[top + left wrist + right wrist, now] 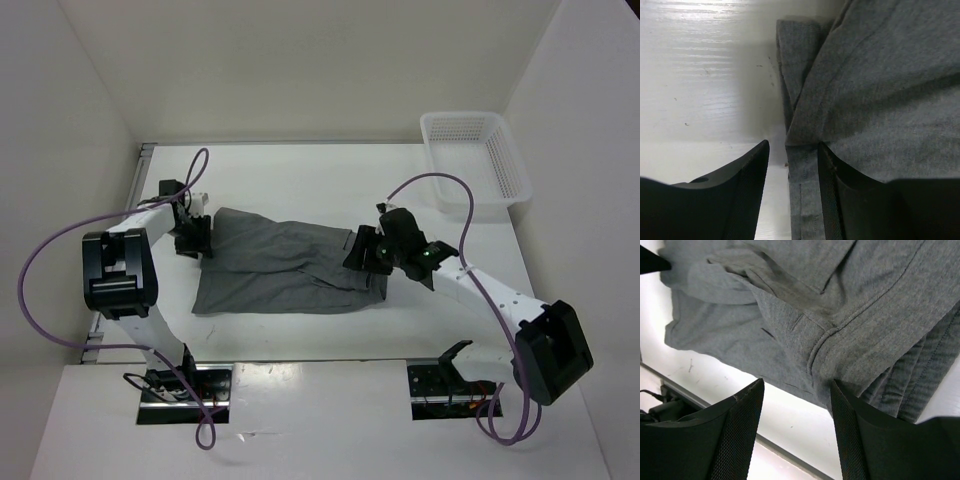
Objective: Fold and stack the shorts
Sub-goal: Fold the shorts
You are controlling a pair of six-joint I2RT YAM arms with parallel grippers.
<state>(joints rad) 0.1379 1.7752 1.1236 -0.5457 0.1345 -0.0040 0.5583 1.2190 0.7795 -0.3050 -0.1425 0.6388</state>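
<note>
Shorts point(280, 268) between left hand point(196, 240), right hand point(362, 252)

white table point(300, 175) bears grey shorts point(285, 265), mesh basket point(508, 160).

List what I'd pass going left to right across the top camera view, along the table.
left claw → shorts → right claw → white mesh basket, farther back on the right.

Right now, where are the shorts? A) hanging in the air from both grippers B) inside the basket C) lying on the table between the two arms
C: the shorts lie spread on the table, well apart from the basket at the far right corner.
</note>
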